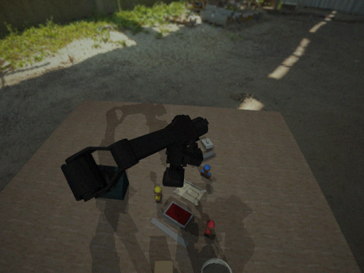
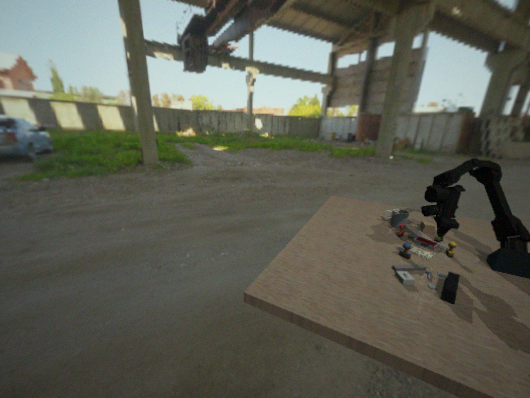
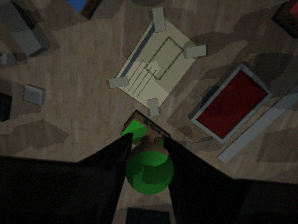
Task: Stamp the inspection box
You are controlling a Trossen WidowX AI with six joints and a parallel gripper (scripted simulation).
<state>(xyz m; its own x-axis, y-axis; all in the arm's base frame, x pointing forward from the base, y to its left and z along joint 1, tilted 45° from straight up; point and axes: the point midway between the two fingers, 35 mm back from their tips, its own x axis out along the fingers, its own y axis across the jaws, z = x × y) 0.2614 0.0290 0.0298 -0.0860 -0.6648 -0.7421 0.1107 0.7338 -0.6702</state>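
My gripper [image 3: 148,140] is shut on the green-knobbed stamp [image 3: 149,169], which also shows as a small green spot in the exterior view [image 2: 438,238]. The stamp's base has raised dark lettering, too blurred to read. The gripper holds it above the table, close to the card in the wrist view. The cream card [image 1: 189,193] [image 2: 422,252] [image 3: 165,95] lies flat with clips at its edges and a box outline; I cannot make out a print in the box. The red ink pad [image 1: 178,215] [image 2: 426,242] [image 3: 232,105] lies beside the card in its grey tray.
A yellow stamp [image 1: 158,194] [image 2: 451,249], a blue stamp [image 1: 206,171] [image 2: 405,250] and a red stamp [image 1: 209,228] [image 2: 401,230] stand around the card and pad. A pale strip [image 1: 169,232] [image 3: 260,122] lies beside the pad. A round container [image 1: 216,267] [image 2: 399,218], a white block [image 1: 207,143] [image 2: 404,277] and a black block [image 2: 450,288] stand farther out.
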